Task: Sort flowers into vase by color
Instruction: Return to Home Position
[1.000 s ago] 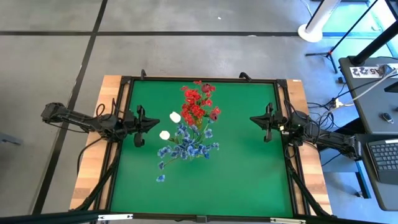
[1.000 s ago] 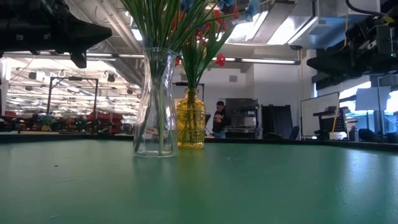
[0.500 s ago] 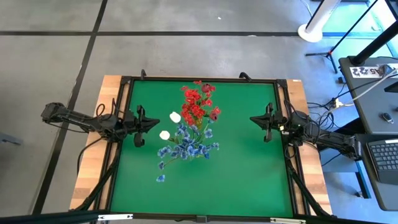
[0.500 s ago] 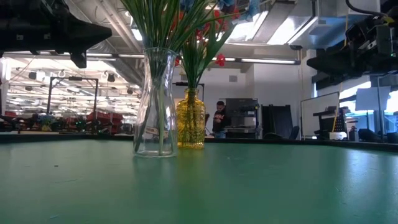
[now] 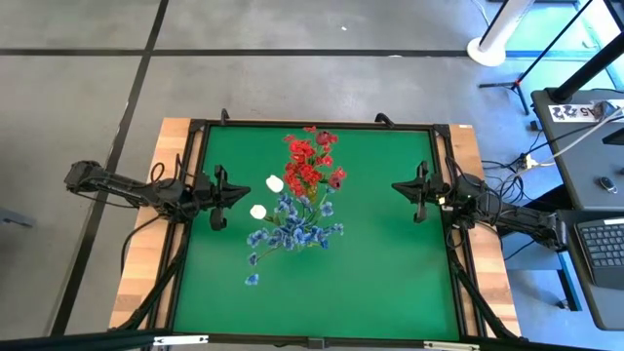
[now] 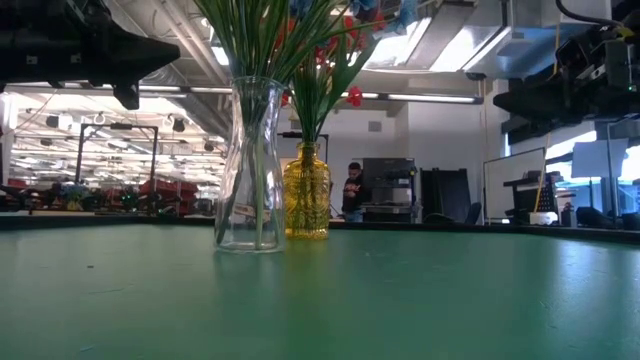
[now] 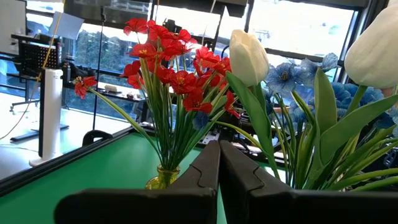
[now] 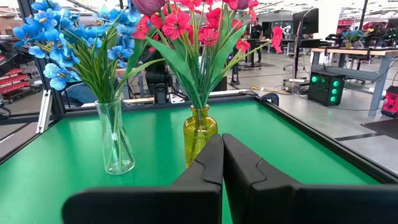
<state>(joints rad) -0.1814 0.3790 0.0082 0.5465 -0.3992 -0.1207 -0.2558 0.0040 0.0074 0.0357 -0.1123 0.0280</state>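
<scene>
The red flowers (image 5: 310,161) stand in the yellow vase (image 6: 306,190) near the middle of the green surface (image 5: 380,283). A dark pink bud (image 8: 149,5) sits among them. Just beside the yellow vase stands the clear vase (image 6: 250,165), holding the blue flowers (image 5: 292,232) and two white buds (image 5: 275,182).

The left end effector (image 7: 219,149) hangs above the surface on the left-arm side of the yellow vase, its fingers pressed together and empty. It points at the bouquets, close to the white buds but clear of them. The right end effector (image 8: 222,138) hangs on the opposite side of the yellow vase, well apart from it, fingers likewise together and empty, facing both vases.

The surface has a black frame and wooden side boards (image 5: 136,283) and stands on a grey concrete floor (image 5: 292,58).

Far behind the yellow vase, in the low view, a person (image 6: 352,190) stands by dark cabinets in a wide workshop with ceiling lights. Beyond the right arm's side are a desk with a keyboard (image 5: 604,244) and a white stand base (image 5: 490,49).
</scene>
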